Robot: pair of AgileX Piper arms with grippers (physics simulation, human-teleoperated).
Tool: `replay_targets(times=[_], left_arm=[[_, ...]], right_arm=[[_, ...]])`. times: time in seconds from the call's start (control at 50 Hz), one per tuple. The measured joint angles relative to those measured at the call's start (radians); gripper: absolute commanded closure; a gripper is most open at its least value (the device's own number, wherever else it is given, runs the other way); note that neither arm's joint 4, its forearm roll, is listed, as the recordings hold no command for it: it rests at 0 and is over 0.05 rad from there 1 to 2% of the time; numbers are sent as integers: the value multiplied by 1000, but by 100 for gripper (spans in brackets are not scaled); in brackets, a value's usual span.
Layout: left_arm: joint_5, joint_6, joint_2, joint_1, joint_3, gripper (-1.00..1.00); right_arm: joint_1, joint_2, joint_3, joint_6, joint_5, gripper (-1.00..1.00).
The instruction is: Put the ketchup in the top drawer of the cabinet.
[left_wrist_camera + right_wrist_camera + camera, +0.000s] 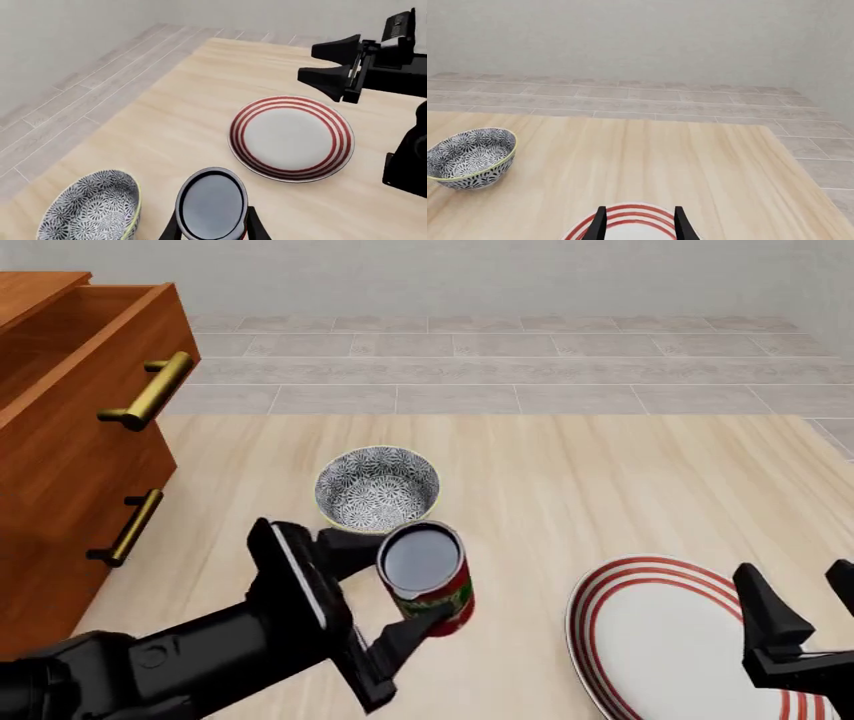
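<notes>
Two pincers work the desk (561, 470): the left pincer (387, 595) is clamped on the ketchup (427, 578), held just in front of the bowl (378, 488), while the right pincer (801, 625) hangs apart over the plate (654, 640). The cabinet's (54, 540) top drawer (80, 360) stands open at left.

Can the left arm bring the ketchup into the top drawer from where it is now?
Probably yes. The left gripper holds the ketchup, the top drawer stands pulled open, and only the bowl is near, off to the side.
</notes>
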Motion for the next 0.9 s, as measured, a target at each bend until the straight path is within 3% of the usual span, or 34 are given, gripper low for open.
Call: replay_targets(times=[0.68, 0.9], left_arm=[[319, -46, -403, 94, 43, 100], [468, -52, -532, 145, 4, 100]], right_arm=[[11, 32, 0, -8, -29, -100], [15, 42, 0, -15, -35, -100]])
